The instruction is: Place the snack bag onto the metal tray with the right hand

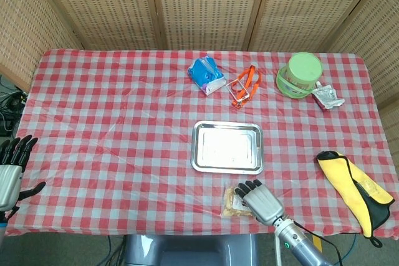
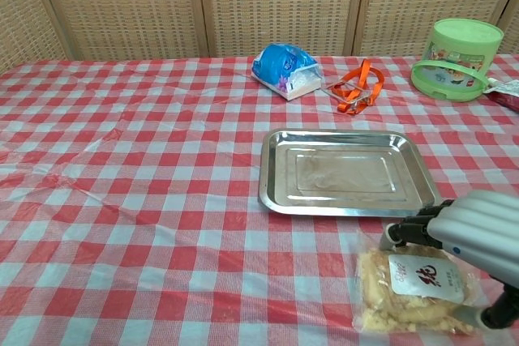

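Observation:
The snack bag (image 2: 405, 285), clear with a white label and beige pieces inside, lies on the red checked cloth just in front of the metal tray (image 2: 268, 169). My right hand (image 2: 474, 237) is over the bag's right part, fingers (image 2: 413, 232) curled down onto its far edge and the thumb against its near right corner, gripping it. In the head view the right hand (image 1: 262, 200) covers only the right part of the bag (image 1: 234, 202), below the tray (image 1: 197, 147), which has nothing on it. My left hand (image 1: 11, 169) hovers off the table's left edge with its fingers spread.
At the far side of the table stand a blue packet (image 1: 206, 74), an orange strap (image 1: 244, 84), a green lidded container (image 1: 300, 74) and a small sachet (image 1: 326, 96). A yellow and black pouch (image 1: 355, 190) lies at the right edge.

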You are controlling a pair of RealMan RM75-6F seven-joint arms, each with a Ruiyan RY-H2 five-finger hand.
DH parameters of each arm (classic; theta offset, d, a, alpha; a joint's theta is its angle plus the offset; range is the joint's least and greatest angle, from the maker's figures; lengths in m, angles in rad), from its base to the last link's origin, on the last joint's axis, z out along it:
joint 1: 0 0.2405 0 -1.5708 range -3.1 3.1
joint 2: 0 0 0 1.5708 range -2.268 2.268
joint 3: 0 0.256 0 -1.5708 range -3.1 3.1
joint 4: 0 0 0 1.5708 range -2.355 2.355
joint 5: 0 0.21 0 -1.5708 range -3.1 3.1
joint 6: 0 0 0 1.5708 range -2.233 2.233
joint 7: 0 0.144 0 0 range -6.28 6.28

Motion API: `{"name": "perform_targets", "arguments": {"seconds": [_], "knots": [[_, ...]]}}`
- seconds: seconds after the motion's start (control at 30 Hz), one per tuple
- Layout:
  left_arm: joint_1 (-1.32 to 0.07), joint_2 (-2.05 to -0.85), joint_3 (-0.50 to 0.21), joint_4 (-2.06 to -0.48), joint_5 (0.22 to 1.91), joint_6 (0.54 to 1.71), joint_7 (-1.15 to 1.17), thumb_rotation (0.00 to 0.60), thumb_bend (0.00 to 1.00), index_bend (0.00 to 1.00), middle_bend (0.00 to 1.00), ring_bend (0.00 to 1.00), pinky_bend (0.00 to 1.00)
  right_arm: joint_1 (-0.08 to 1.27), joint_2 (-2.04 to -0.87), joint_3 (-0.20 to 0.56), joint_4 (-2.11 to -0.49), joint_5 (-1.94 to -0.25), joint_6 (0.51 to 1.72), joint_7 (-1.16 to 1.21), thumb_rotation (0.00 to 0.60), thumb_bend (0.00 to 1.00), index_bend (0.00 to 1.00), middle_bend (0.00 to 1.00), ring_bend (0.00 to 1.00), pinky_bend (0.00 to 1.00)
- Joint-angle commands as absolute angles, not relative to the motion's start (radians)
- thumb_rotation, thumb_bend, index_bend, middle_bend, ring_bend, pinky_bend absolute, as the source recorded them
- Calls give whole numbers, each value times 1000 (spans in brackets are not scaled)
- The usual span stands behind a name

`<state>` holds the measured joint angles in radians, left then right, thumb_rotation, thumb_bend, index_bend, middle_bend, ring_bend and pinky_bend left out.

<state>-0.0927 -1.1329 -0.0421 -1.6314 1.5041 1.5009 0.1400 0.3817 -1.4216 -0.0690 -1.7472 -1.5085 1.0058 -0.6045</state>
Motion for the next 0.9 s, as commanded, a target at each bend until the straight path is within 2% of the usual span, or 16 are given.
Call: {"name": "perform_targets", "arguments": {"seconds": [0.03, 0.17, 0.53, 0.9], "knots": [[-92, -1133, -44, -1630, 1504, 1504, 135, 600, 96, 0, 0, 0, 0, 379, -1435, -80, -1721, -1546, 1032, -571, 600, 144, 620, 488, 445, 510], [-92, -1133, -43, -1629, 1506, 1503, 133, 600, 98, 0, 0, 0, 0, 378, -1441, -88, -1704, -1573, 1048, -541, 600, 152, 645, 535, 495, 555], [-92, -1133, -42, -1632, 1504, 1501, 133, 600, 100, 0, 0, 0, 0, 389, -1375, -52, -1772, -1588, 1099, -518, 600, 153, 661, 544, 506, 562], [-95, -1138, -43, -1632, 1499, 1495, 152, 600, 100, 0, 0, 0, 0, 449, -1283, 79, -1877, -1486, 1096, -539, 600, 154, 660, 544, 506, 561]]}}
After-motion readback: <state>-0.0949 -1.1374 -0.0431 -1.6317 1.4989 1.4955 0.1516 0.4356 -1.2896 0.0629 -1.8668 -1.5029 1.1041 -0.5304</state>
